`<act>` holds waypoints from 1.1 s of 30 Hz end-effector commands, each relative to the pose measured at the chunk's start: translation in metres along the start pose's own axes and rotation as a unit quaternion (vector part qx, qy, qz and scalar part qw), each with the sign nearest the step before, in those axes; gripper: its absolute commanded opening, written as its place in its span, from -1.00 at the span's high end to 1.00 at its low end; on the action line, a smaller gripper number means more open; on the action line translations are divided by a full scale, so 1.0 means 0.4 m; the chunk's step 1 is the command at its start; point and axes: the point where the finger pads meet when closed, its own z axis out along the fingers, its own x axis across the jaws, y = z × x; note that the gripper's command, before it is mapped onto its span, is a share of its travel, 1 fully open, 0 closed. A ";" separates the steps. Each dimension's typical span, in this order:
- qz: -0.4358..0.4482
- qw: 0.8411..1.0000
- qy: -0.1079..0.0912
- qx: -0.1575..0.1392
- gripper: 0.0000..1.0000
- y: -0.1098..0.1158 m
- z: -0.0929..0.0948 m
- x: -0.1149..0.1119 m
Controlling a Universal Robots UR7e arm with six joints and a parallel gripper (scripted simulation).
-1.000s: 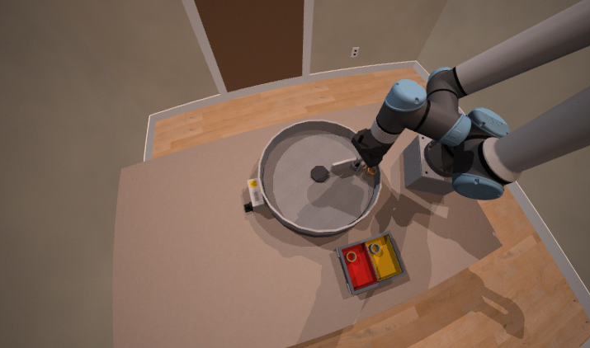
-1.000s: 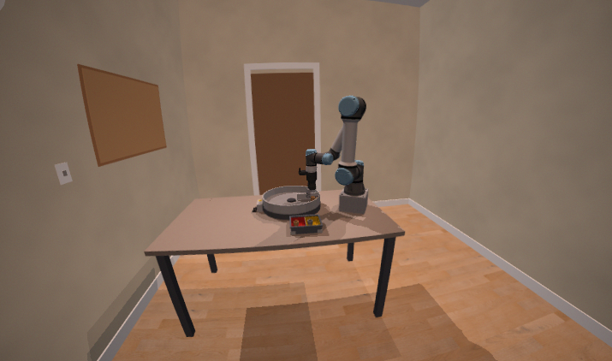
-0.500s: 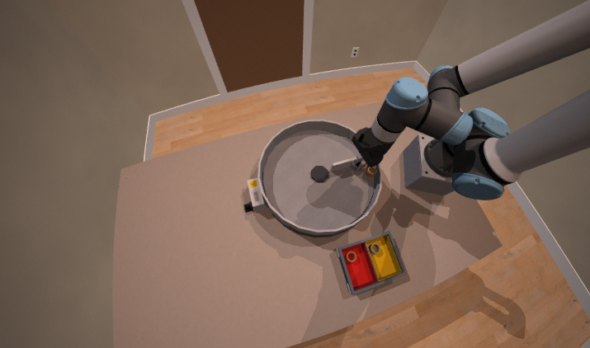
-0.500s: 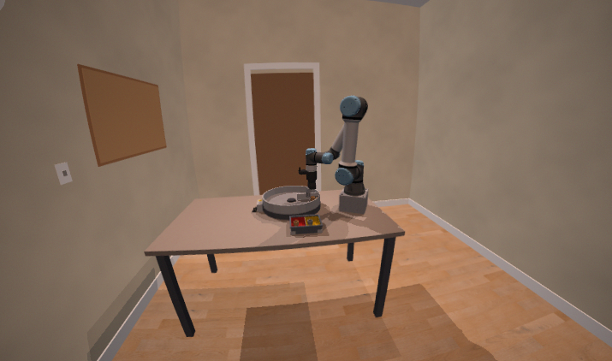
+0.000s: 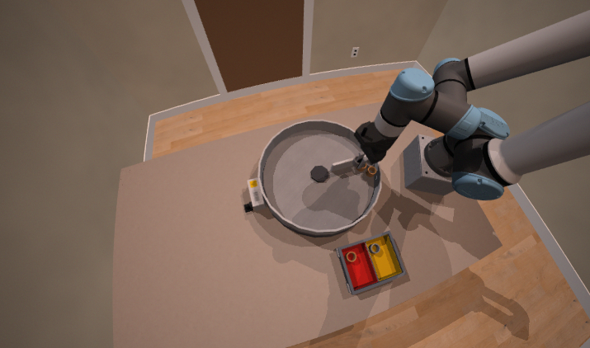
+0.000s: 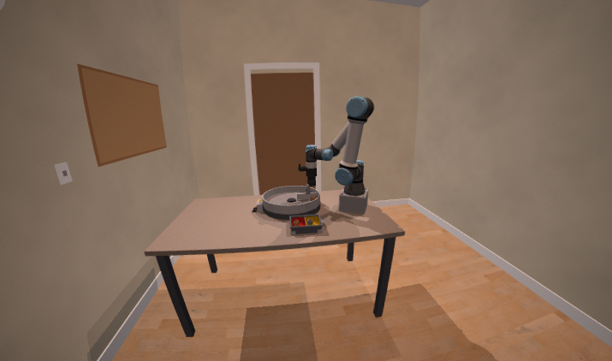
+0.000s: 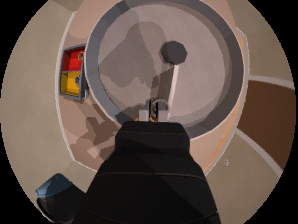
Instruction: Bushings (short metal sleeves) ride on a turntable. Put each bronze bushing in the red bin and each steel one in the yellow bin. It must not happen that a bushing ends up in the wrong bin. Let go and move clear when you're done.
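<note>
My gripper [image 5: 360, 162] [image 6: 307, 189] [image 7: 153, 105] is shut on the wall of a steel bushing [image 7: 168, 107], inside the rim of the turntable [image 5: 285, 217] [image 6: 278, 208] [image 7: 205, 50]. How high the bushing hangs is hard to tell. Two bronze bushings lie close by: one bronze bushing [image 5: 363, 168] is partly hidden by the fingers, and the other bronze bushing [image 5: 371, 174] lies by the rim. The red bin [image 5: 361, 276] [image 7: 72, 60] holds a bronze bushing [image 5: 346, 256]. The yellow bin [image 5: 390, 263] [image 7: 70, 84] holds a steel bushing [image 5: 370, 248].
A pale straight bar [image 5: 343, 166] [image 7: 173, 90] reaches from near the dark hub [image 5: 319, 174] [image 7: 174, 53] to beside my fingers. The turntable's raised rim stands close around them. A small labelled box [image 5: 255, 192] sits on the rim's far side from the arm's base [image 5: 422, 172].
</note>
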 end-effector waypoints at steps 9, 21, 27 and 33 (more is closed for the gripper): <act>0.000 1.000 0.000 0.000 1.00 0.001 -0.088 0.000; 0.000 1.000 0.000 0.000 1.00 0.001 -0.125 0.000; -0.061 0.998 0.000 0.000 1.00 -0.017 -0.123 -0.083; -0.102 0.995 0.000 0.000 1.00 -0.028 -0.123 -0.139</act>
